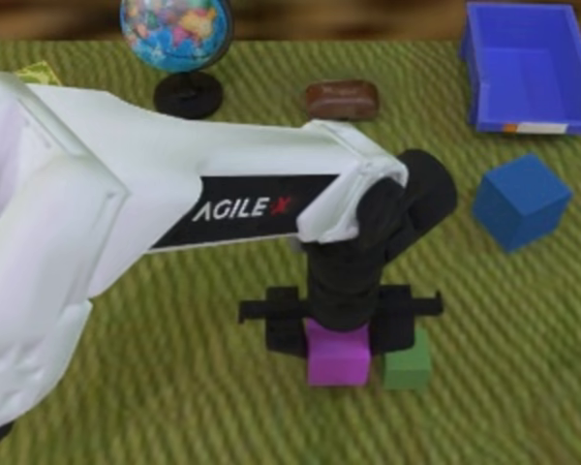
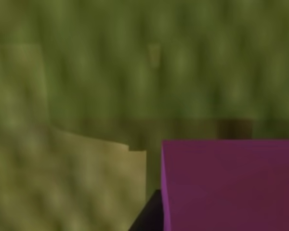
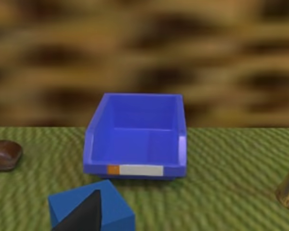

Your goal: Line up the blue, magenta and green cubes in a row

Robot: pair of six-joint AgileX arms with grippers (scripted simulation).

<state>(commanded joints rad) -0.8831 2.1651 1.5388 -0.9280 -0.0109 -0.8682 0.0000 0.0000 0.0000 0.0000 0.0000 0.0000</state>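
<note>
The left arm, white with white-and-red AgileX lettering on a black section, was stretched from the table's left edge across to the middle of the near half. Its black left gripper (image 1: 339,341) was seen directly over the mid-sized bright magenta cube (image 1: 338,355), with the two dark fingers (image 1: 284,334) set on either side of the cube; whether they were pinching it or only bracketing it could not be told. In the left wrist view the magenta cube (image 2: 229,185) filled the lower right part of the picture, with one dark fingertip beside it.

The smallest matte green cube (image 1: 408,364) was set just beside the magenta cube, on its right, near the table's near edge. The largest dark blue cube (image 1: 520,200) was placed well apart from both, toward the right edge, tilted out of line with the table's edges. It was also seen in the right wrist view (image 3: 111,209), with a dark fingertip (image 3: 84,215) of the right gripper in front of it; that gripper's spread could not be told.

A blue plastic bin with a label strip (image 1: 530,66) was found in the far right corner, a glossy brown oblong object (image 1: 342,99) at the far edge's middle, and a small globe on a black stand (image 1: 179,44) further left.
</note>
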